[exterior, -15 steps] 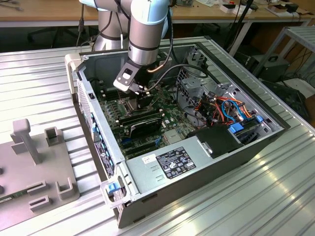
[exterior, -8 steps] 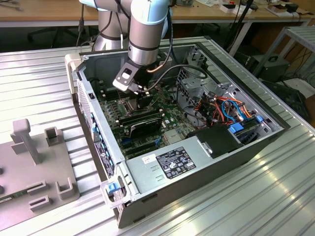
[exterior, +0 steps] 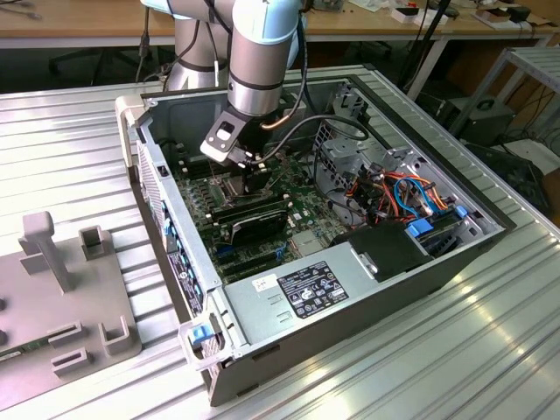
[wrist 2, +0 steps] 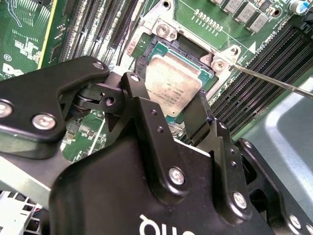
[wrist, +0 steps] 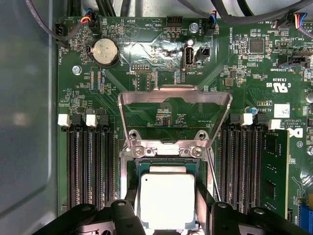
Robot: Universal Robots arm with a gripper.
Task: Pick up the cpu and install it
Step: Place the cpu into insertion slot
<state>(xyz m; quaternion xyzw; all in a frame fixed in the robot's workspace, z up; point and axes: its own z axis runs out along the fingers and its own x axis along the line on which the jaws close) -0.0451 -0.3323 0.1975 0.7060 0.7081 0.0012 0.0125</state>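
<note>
The pincer (wrist: 167,205) is narrowed onto the cpu (wrist: 167,193), with a finger (wrist 2: 201,115) against each of two opposite edges. The cpu lies flat with its silver top up, squarely over the socket (wrist 2: 170,46). Whether it is fully seated or just above the socket, I cannot tell. Beyond it the socket's metal frame (wrist: 174,96) stands hinged open. Rows of slots (wrist: 90,166) flank the socket on the green board (wrist: 146,44). In the exterior view the arm reaches down into the open case (exterior: 153,179), which lies on the ribbed bench (exterior: 70,131).
</note>
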